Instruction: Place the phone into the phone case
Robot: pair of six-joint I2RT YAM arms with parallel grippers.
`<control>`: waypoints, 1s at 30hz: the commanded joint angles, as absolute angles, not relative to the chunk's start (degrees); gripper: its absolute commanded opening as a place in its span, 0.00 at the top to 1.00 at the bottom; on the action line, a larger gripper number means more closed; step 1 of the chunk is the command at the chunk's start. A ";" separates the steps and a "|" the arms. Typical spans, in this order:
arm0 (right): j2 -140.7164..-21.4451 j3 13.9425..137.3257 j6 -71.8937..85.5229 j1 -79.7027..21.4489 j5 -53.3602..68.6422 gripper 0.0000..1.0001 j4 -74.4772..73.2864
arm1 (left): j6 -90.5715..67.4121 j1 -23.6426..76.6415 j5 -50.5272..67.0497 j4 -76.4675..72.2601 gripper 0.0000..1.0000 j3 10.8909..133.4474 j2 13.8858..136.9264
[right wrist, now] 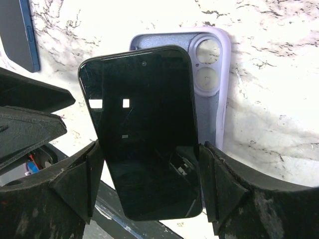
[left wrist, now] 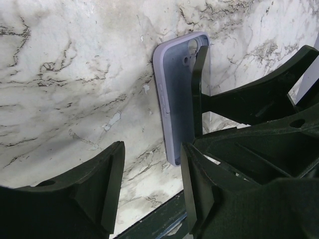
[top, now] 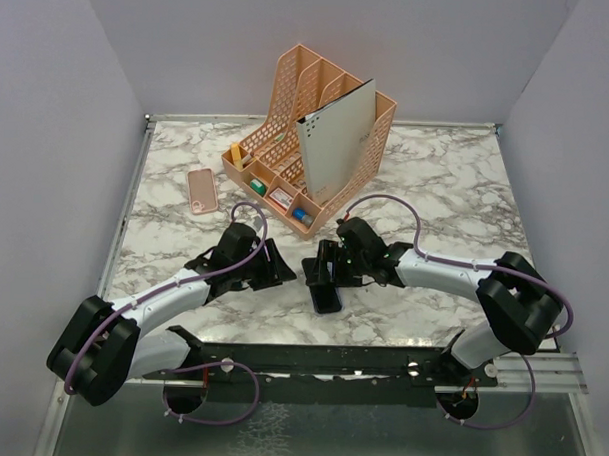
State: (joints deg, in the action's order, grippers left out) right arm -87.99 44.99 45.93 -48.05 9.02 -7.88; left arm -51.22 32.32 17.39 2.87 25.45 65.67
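Two fingers (right wrist: 82, 181) of the right gripper (right wrist: 149, 177) are clamping a black phone (right wrist: 142, 124) by its long sides, screen facing the wrist camera. Just beyond the fingertips, a lilac phone case (right wrist: 207, 119) is lying open side up on the marble table (top: 446, 193), its camera cut-outs at the far end. The phone is overlapping most of the case and sitting at a slant to it. Whether its far edge is already touching the case is not clear.

Opposite, the left gripper (left wrist: 152, 169) is hovering with its fingers (left wrist: 102, 189) spread and gripping nothing, the case lying just past their tips.

The step in hand is probably seating the phone. Doing it well is likely calling for squaring the phone's edges to the case walls, tucking the far end in first, then pressing the near end flat while the free gripper is steadying the case.

Further out, well beyond both grippers, a peach desk organizer (top: 289, 97) is standing upright. A grey folder (top: 338, 139) is leaning in its tall slots, and small coloured items (top: 258, 186) are sitting in its low front compartments. A pink phone (top: 203, 190) case is lying on the table beside it.
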 commanded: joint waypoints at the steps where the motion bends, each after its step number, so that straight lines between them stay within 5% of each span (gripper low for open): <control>1: -87.89 47.15 45.62 -48.59 7.32 0.26 -8.92 | -51.06 32.08 18.37 2.55 0.46 24.61 64.54; 12: -88.67 47.60 45.97 -48.63 6.55 0.19 -9.56 | -51.06 32.07 18.37 2.68 0.46 24.87 64.55; 30: -85.34 49.10 39.73 -48.60 5.60 0.38 -13.07 | -51.90 32.29 21.91 -2.94 0.46 25.57 69.96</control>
